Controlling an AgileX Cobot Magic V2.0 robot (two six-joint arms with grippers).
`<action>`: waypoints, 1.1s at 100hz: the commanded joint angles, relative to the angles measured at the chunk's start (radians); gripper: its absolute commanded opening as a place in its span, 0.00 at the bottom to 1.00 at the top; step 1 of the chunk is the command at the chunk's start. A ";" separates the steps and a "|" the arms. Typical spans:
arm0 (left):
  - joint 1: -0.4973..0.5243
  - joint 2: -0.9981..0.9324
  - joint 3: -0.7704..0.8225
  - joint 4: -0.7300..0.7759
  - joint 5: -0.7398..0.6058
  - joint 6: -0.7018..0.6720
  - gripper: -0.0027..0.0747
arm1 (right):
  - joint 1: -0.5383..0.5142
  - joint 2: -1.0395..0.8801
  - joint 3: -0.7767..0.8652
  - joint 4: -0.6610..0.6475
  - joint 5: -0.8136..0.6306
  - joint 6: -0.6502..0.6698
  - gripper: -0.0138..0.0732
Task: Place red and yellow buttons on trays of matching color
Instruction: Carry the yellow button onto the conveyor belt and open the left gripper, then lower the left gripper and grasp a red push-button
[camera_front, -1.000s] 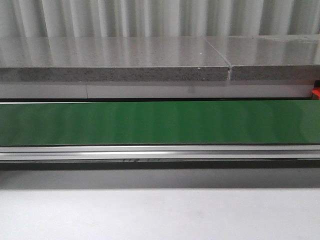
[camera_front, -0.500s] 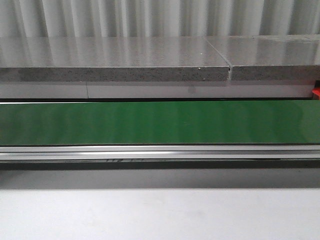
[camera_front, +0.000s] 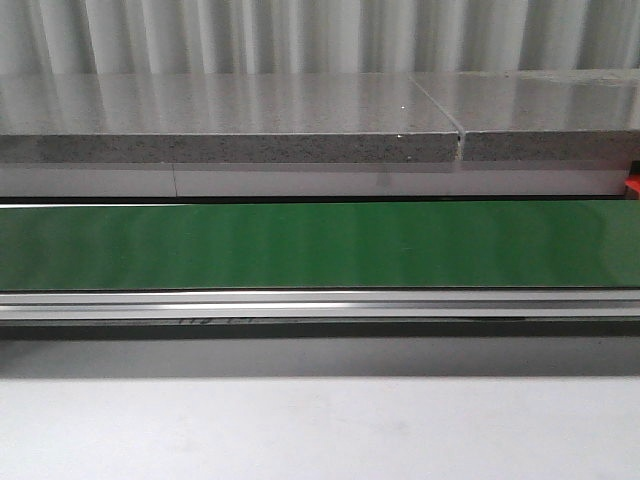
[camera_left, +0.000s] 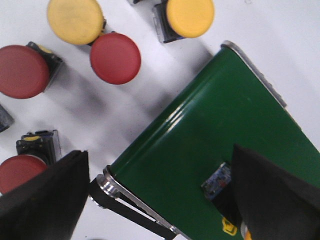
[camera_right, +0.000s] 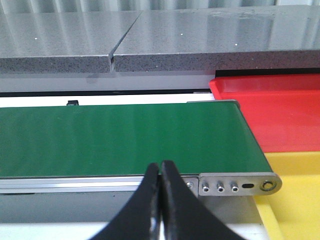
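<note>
The left gripper (camera_left: 155, 200) hangs spread wide and empty, its black fingers (camera_left: 45, 200) straddling the glossy green belt (camera_left: 210, 145), while the right gripper (camera_right: 160, 200) is pinched closed on nothing. Round red buttons (camera_left: 115, 58) and yellow buttons (camera_left: 75, 20) sit on white table at upper left of the left wrist view. The smooth red tray (camera_right: 280, 115) and yellow tray (camera_right: 295, 195) lie right of the belt's end; no writing is legible.

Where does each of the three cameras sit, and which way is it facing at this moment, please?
Front view: fixed, facing forward across the green conveyor belt toward a grey stone ledge; no arm shows.
Left wrist view: looks down past the open left hand at red buttons, yellow buttons and one belt end.
Right wrist view: looks level across the belt past the shut right hand to the red tray and yellow tray.
All three share the belt.
</note>
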 joint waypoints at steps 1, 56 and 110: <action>0.002 -0.022 -0.031 0.012 -0.007 -0.084 0.77 | 0.004 -0.008 -0.016 -0.005 -0.080 -0.004 0.08; 0.020 0.142 -0.033 0.017 -0.101 -0.154 0.77 | 0.004 -0.008 -0.016 -0.005 -0.080 -0.004 0.08; 0.061 0.225 -0.085 0.013 -0.174 -0.146 0.68 | 0.004 -0.008 -0.016 -0.005 -0.080 -0.004 0.08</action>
